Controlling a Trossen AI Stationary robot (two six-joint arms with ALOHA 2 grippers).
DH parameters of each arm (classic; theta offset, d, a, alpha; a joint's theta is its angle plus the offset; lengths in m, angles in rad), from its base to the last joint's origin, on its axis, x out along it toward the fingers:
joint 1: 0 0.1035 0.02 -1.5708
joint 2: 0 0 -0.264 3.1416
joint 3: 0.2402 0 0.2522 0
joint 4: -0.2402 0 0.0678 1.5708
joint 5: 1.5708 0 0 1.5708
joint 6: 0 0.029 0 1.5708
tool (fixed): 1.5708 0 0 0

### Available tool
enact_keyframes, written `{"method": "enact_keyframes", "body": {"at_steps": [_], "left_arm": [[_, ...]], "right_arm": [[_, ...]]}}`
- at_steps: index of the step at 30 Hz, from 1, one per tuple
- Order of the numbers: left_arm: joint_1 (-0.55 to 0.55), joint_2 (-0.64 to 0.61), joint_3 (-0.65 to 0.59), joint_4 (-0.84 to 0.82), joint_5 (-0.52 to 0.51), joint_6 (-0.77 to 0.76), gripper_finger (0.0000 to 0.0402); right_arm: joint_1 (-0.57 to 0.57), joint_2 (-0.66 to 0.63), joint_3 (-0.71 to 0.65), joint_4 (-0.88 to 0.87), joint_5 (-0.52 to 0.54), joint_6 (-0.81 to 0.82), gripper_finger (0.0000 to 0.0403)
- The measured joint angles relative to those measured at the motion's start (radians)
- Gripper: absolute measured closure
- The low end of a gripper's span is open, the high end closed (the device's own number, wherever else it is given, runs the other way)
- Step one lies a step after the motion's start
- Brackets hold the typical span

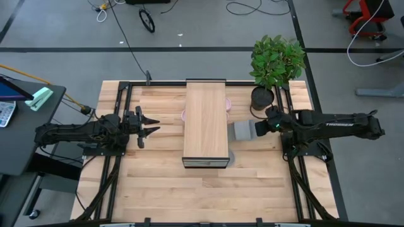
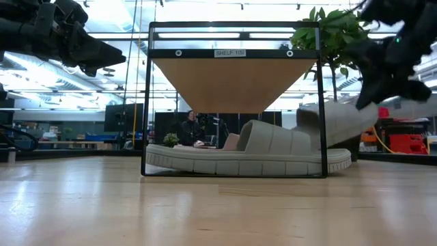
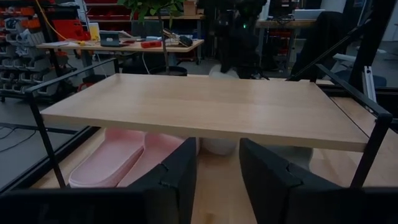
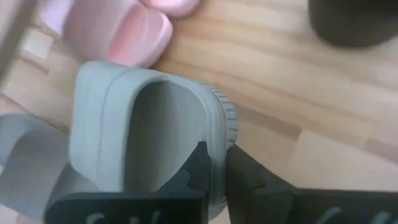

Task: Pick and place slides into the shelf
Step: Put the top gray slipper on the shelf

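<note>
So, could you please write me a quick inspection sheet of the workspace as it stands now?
Surface: wooden table, bare at the front.
Job's things: shelf mid-table; one grey slide under it, pink slides under it too; second grey slide in the air just off the shelf's right side.
Clutter: potted plant at the back right corner.
Grippers: right gripper shut on the second grey slide's edge; left gripper open, empty, facing the shelf's left side.
Cables: loose leads on the floor behind the table.
Surroundings: workbenches and a seated person beyond the shelf.
</note>
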Motion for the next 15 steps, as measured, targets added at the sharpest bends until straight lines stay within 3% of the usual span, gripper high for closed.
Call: {"method": "enact_keyframes", "body": {"at_steps": [15], "left_arm": [[0.0, 0.0, 0.0, -0.017, 0.0, -0.024, 0.0273]], "right_arm": [[0.018, 0.0, 0.184, -0.377, 0.082, -0.009, 0.0378]]}}
